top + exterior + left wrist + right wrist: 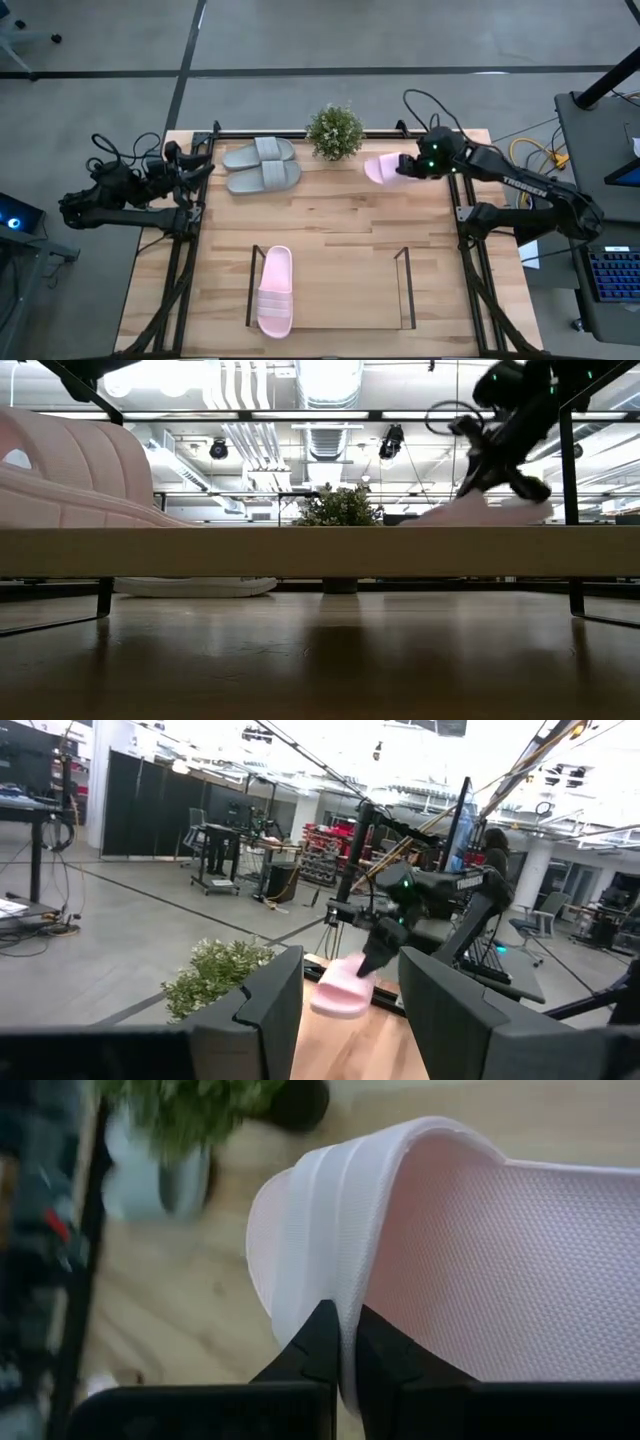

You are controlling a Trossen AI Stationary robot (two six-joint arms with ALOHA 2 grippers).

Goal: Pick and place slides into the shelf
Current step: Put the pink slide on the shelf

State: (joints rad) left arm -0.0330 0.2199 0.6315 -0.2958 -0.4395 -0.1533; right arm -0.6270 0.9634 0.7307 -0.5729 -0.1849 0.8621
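Looking down from the high view, we see the right gripper (pixel 403 166) in the upper right of the frame, clamped on a light pink slide (pixel 381 169) that sits just right of the potted plant (pixel 334 131). In the right wrist view the two dark fingers (pixel 318 1348) stand pinched tight on the edge of that slide's wide strap (pixel 335 1230), with the textured footbed spreading toward the frame's right. In the low view the same slide (pixel 480 512) shows at upper right, right down to the top edge of the pale board that crosses the frame, tilted with one end lower.

We find the second pink slide (pixel 274 290) at lower centre-left of the high view, lying inside the shelf (pixel 405 290), against its left wire upright, toe toward the frame's bottom. In the low view it fills the upper left corner.

We see the grey pair (pixel 262 165) at upper centre-left of the high view, side by side and touching, just left of the plant, outside the shelf.

We place the left gripper (pixel 196 168) at the table's (pixel 340 220) left edge, at mid-left of the frame, beside the grey pair but apart from it. In the left wrist view its fingers (pixel 265 1010) stand moderately apart with nothing between them, and the right arm with its pink slide (pixel 342 988) shows beyond.
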